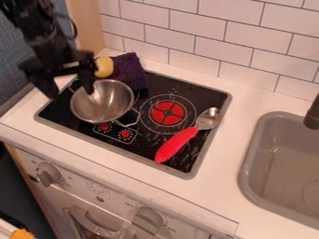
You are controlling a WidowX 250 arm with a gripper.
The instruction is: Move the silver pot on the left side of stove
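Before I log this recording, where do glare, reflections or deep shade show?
Camera view: bright highlights inside the round silver metal pot and on the red-handled metal spoon's bowl; whitish flecks, glare or smudges, I cannot tell which, on the glossy black stove top; the black two-finger gripper so dark that little surface detail shows.

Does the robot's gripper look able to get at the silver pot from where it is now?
Probably yes. The gripper is open by the silver pot, one fingertip appearing over its opening and the other outside its left side. The purple cloth sits behind, seemingly out of the way.
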